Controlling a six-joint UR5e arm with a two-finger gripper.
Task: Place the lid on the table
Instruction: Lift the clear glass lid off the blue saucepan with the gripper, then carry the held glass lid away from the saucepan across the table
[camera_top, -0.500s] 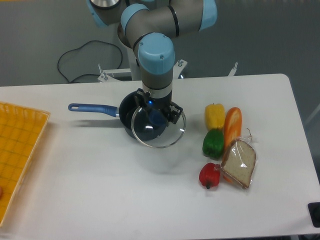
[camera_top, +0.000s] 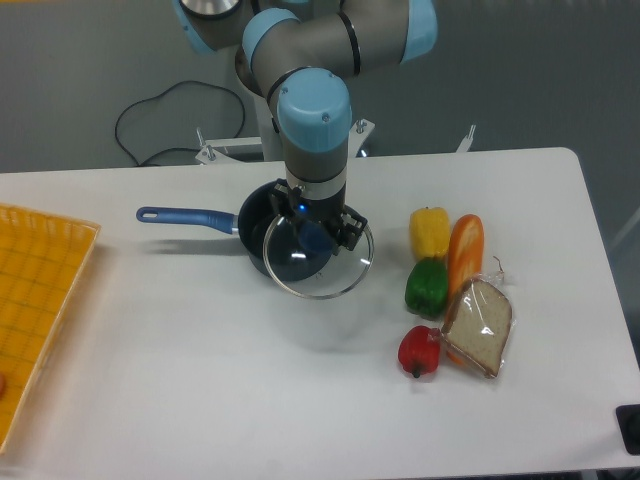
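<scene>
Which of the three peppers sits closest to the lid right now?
The green pepper, between the yellow pepper and red pepper, lies nearest the lid.

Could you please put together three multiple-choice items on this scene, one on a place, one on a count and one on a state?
1. Where is the yellow gridded tray?
A. At the table's left edge
B. Beside the bread
C. Under the saucepan

2. How many peppers lie on the table?
A. One
B. Three
C. Five

3. What is the state of the lid?
A. Flat on the table
B. Closing the saucepan
C. Held tilted by the gripper

Answers: 1 A, the tray sits at the far left. 2 B, yellow pepper, green pepper and red pepper. 3 C, the lid hangs slanted at the gripper, partly past the saucepan.
</scene>
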